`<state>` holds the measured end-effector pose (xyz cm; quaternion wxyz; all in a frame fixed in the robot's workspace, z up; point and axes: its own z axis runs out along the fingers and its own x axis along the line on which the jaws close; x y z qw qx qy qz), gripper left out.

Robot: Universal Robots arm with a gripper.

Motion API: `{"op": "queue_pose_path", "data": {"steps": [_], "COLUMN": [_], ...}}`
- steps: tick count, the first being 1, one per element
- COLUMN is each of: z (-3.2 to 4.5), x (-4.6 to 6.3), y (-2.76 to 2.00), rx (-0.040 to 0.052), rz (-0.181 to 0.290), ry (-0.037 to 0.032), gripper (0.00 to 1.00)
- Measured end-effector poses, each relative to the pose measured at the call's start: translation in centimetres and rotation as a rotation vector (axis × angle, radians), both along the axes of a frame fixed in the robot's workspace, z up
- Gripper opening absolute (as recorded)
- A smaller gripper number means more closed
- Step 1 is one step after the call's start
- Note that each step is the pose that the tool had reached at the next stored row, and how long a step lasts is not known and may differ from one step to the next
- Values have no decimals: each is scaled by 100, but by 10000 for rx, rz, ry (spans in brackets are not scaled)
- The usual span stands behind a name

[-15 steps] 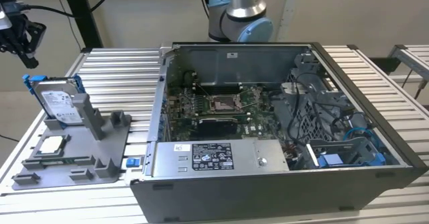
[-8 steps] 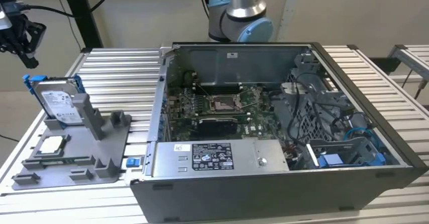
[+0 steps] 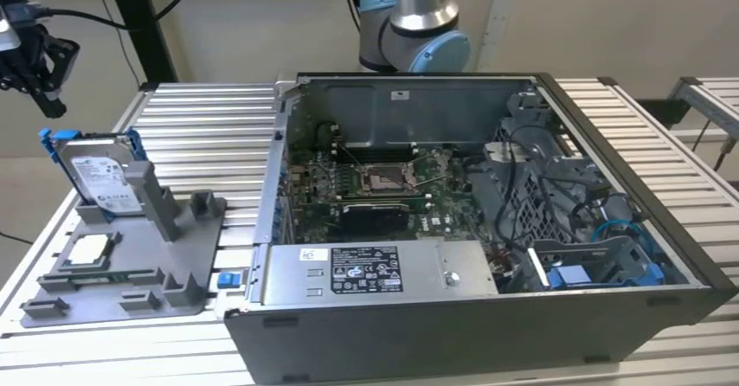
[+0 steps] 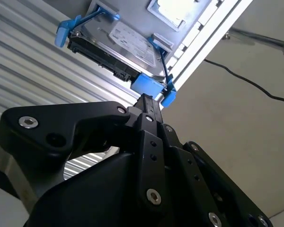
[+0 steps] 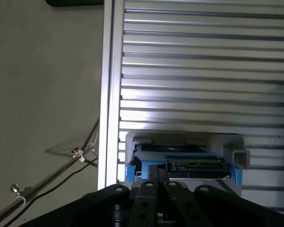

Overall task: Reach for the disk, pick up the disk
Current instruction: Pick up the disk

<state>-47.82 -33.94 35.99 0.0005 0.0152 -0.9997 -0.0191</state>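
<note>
Slatted table (image 3: 208, 118) bears upright disk (image 3: 99, 174); claw (image 3: 48, 100) hovers above, apart.

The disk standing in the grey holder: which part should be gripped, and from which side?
Probably its upper edge, across the two flat faces, coming from above. The disk stands on edge, slightly tilted, its lower end in the grey holder, so the top is free.

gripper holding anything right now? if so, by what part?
Nothing held. The gripper hangs above the disk, apart from it; the disk stands on edge in the grey fixture.
</note>
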Motion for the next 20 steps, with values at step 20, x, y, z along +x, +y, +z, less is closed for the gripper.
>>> {"op": "queue_pose_path", "data": {"steps": [20], "z": [0], "x": [0], "y": [0], "rx": [1], "rz": [2812], "ry": [0], "gripper": [0]}}
